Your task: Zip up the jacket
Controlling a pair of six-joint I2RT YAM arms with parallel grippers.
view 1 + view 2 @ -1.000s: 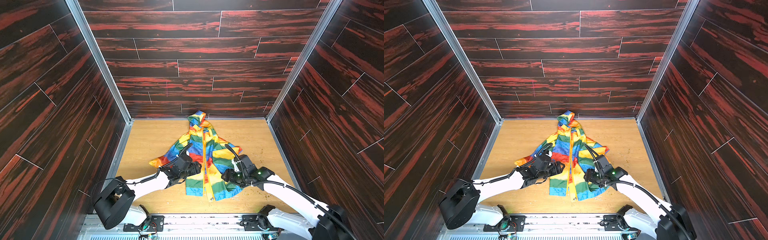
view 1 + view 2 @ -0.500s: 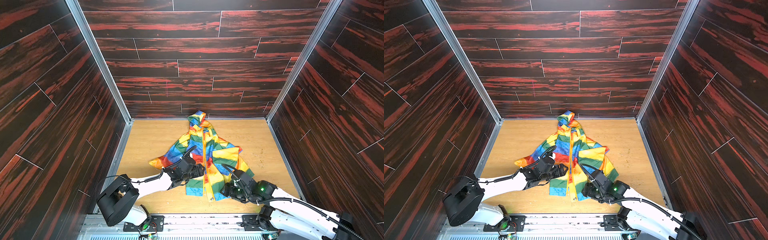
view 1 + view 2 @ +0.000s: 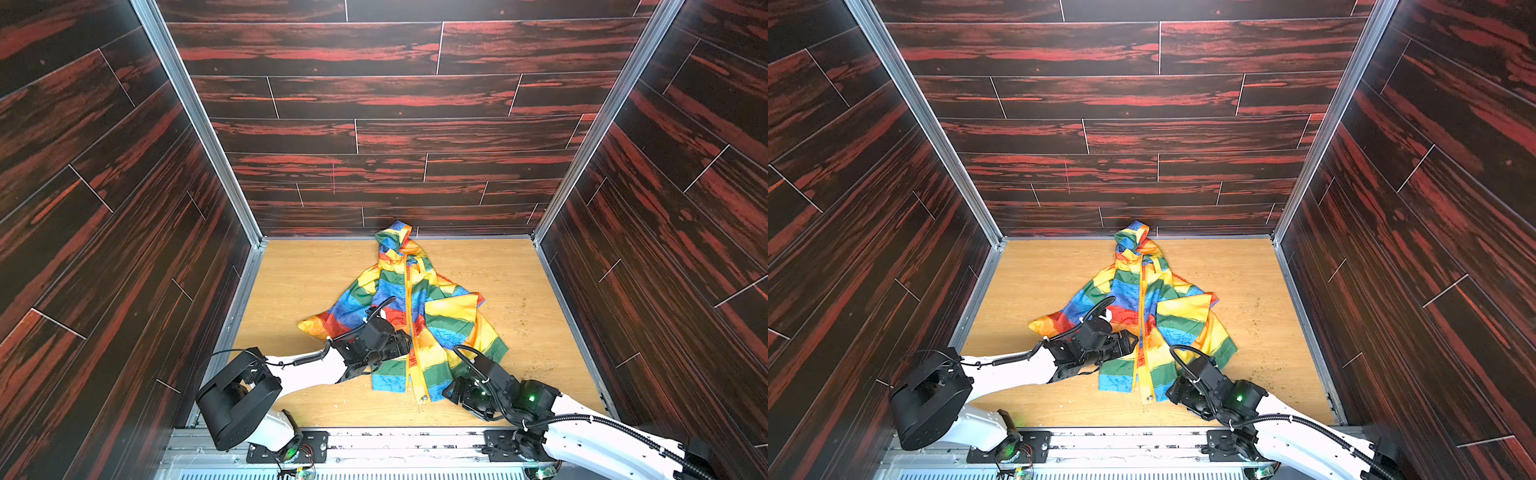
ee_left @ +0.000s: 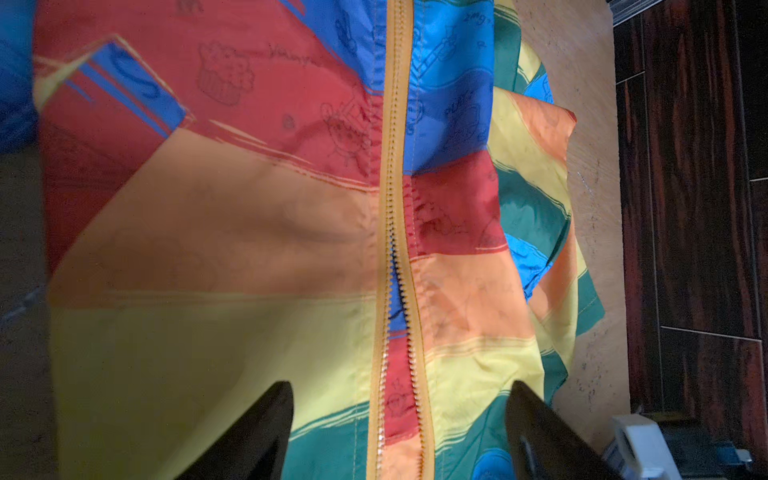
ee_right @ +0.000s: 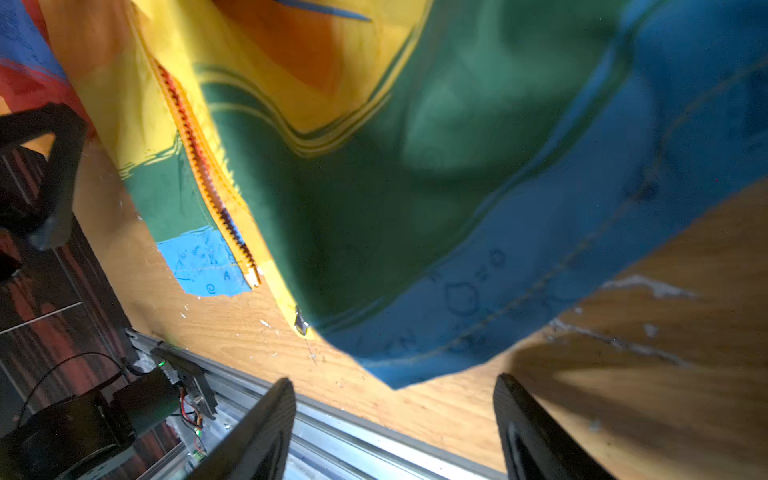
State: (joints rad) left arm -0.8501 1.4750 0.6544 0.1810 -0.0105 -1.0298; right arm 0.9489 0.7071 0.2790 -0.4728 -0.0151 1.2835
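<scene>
Jacket [image 3: 440, 328]: thin cloth, slight sheen, creased, faint printed doodles.
Zipper [image 4: 390, 208]: yellow woven tape, small teeth, probably plastic.
Table [image 3: 299, 282]: light wood-grain board, matt, scuffed, crumb-specked.
Walls [image 3: 395, 95]: dark red wood-look panels, semi-gloss.
Corner rails [image 3: 195, 116]: brushed metal.
Left gripper [image 4: 401, 386], 2 fingers [image 4: 266, 428]: black, matt, smooth.

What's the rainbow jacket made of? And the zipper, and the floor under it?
The jacket looks like thin, shiny synthetic cloth, maybe nylon: it wrinkles softly and gleams. The zipper seems to have yellow plastic teeth. The table looks like pale wood or wood-print laminate, showing grain.
</scene>
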